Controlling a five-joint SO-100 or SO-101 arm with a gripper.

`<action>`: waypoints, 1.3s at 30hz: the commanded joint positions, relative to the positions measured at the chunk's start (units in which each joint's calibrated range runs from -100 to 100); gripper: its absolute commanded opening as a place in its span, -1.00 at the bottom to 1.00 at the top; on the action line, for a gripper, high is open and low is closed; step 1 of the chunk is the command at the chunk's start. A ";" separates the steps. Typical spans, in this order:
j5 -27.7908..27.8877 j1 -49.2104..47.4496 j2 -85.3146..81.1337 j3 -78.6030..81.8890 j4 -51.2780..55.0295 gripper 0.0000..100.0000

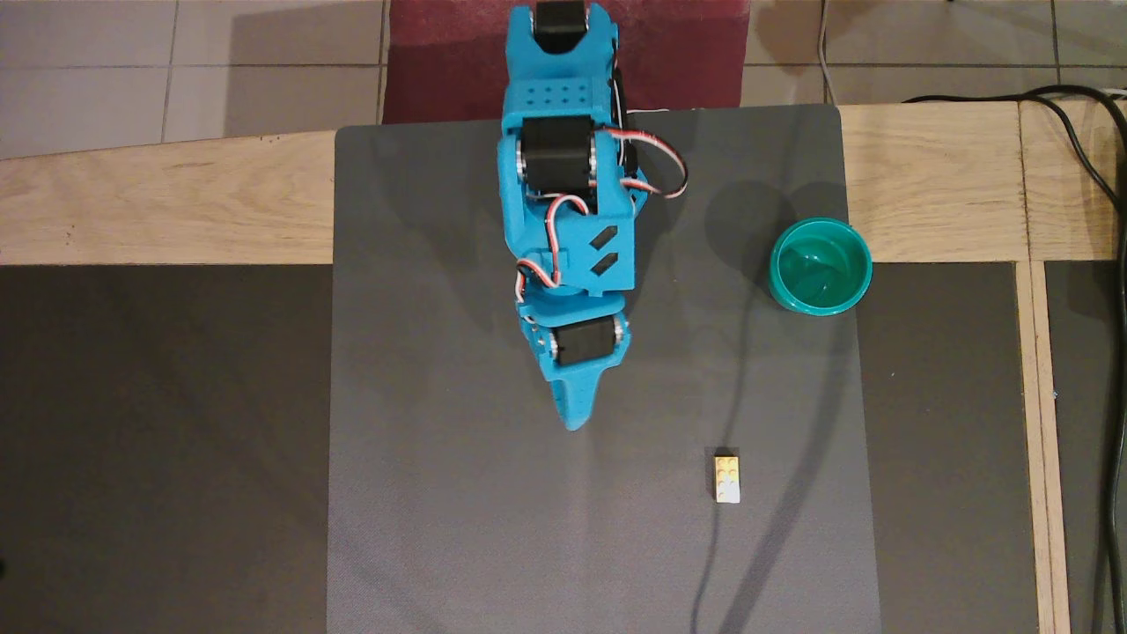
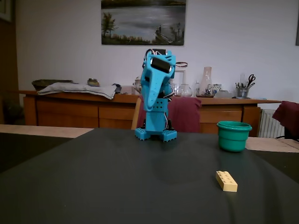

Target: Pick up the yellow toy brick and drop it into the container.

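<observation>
The yellow toy brick lies flat on the grey mat, lower right of centre in the overhead view; in the fixed view it lies in the right foreground. The teal-green cup stands upright at the mat's right edge, empty; it shows in the fixed view at the right. My blue gripper is folded against the arm, fingers together and empty, raised high above the mat. It is well left of and behind the brick, apart from both things.
The grey mat lies on a dark table with wooden borders. A black cable runs along the right side. The arm's base stands at the mat's far edge. A maroon chair is behind it.
</observation>
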 commanded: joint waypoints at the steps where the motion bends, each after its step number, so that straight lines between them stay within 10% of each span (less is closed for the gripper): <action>1: 0.50 -2.70 10.58 -8.67 0.25 -1.00; 15: 5.84 -10.29 61.51 -45.67 0.60 -1.00; 39: 13.36 -26.15 85.96 -52.17 -6.33 -1.00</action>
